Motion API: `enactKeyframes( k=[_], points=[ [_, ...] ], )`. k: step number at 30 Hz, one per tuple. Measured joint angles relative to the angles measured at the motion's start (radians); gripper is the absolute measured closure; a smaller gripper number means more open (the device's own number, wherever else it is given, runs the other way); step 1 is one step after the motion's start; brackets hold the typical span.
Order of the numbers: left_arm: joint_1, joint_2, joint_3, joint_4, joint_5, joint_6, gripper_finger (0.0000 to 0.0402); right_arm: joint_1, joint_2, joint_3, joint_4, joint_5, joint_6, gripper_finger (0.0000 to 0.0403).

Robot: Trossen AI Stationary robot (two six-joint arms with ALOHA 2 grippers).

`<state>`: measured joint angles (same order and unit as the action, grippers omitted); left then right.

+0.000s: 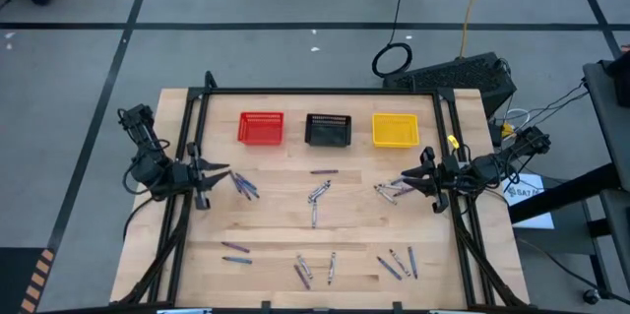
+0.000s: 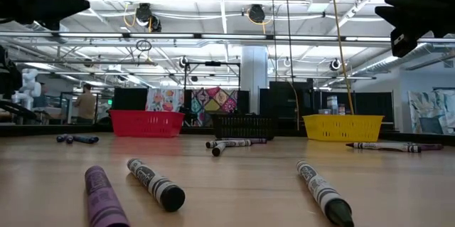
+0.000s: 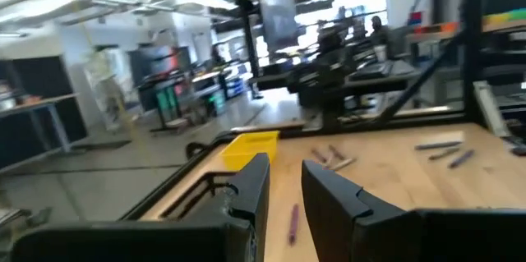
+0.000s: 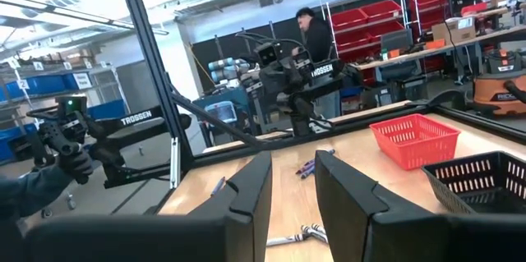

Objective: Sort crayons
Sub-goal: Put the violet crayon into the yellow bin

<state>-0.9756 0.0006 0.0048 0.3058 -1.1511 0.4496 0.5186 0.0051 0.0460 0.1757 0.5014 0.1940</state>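
Crayons lie flat in loose groups on the wooden table (image 1: pixel 276 225): blue-purple ones (image 1: pixel 244 186) just off my left gripper (image 1: pixel 222 172), grey ones (image 1: pixel 389 191) just off my right gripper (image 1: pixel 408 178), a grey bunch (image 1: pixel 317 196) mid-table, and more along the near edge (image 1: pixel 315 270). Both grippers hover level above the table's left and right sides, pointing inward. Each is open with nothing between its fingers, as the left gripper (image 3: pixel 283 192) and the right gripper (image 4: pixel 292 188) show in their own wrist views.
A red basket (image 1: pixel 261 128), a black basket (image 1: pixel 328 129) and a yellow basket (image 1: pixel 395 129) stand in a row at the far edge. A black frame (image 1: pixel 325 91) rims the table. A person (image 4: pixel 316 36) stands in the room beyond.
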Motion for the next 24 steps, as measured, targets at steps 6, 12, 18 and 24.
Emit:
enactKeyframes(
  k=[6,12,18,24],
  points=[
    [0.0,0.0,0.0,0.01,0.007,0.0,0.0322,0.0,0.0,0.0,-0.001,0.0,0.0,0.0323],
    [0.0,0.0,0.0,-0.005,0.048,0.0,0.0322,0.0,0.0,0.0,0.0,0.0,0.0,0.0323],
    [0.0,0.0,0.0,0.0,0.051,-0.098,0.0322,0.0,0.0,0.0,0.039,-0.001,0.0,0.0323],
    [0.028,0.0,0.0,0.067,-0.047,-0.103,0.0322,0.0,0.0,0.0,0.132,0.0,-0.033,0.0323]
  ],
)
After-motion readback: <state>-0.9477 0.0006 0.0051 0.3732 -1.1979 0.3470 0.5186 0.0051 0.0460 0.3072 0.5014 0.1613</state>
